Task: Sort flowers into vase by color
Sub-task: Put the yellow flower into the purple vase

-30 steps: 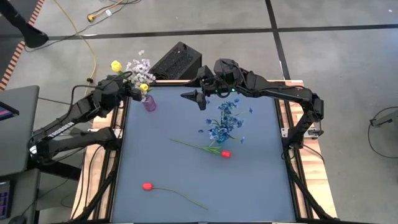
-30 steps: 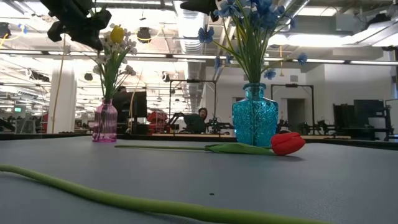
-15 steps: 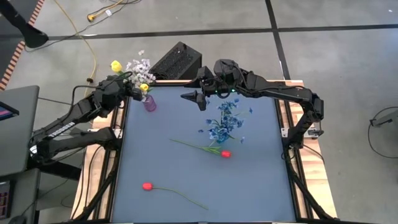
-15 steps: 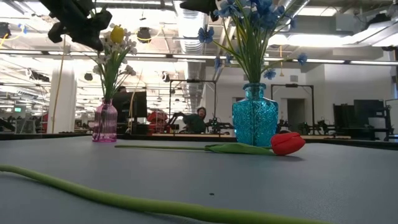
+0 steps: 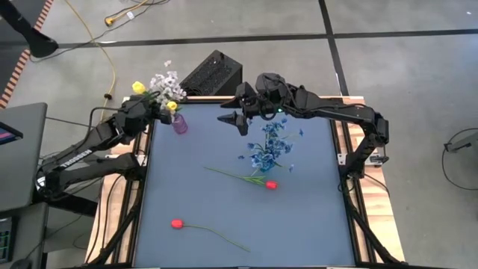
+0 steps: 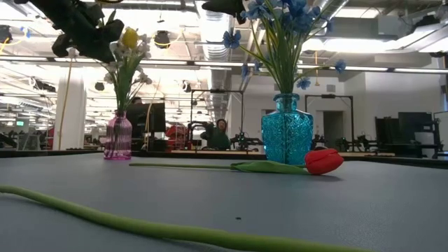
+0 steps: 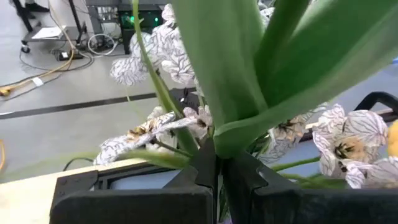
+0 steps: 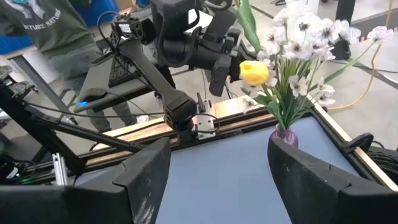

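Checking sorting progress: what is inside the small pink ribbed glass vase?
The pink vase holds white-lavender blossoms and yellow buds on green stems. The shut left gripper pinches a stem above it. The stem ends inside the vase cannot be seen.

Glass, matt tabletop, plastic-looking stems

The faceted turquoise glass vase (image 6: 287, 138) and ribbed pink glass vase (image 6: 117, 137) are gleaming; the smooth grey table (image 5: 224, 149) is looking matt, the red tulip (image 6: 323, 161) satiny, its edge boards (image 8: 211, 127) showing bare wood.
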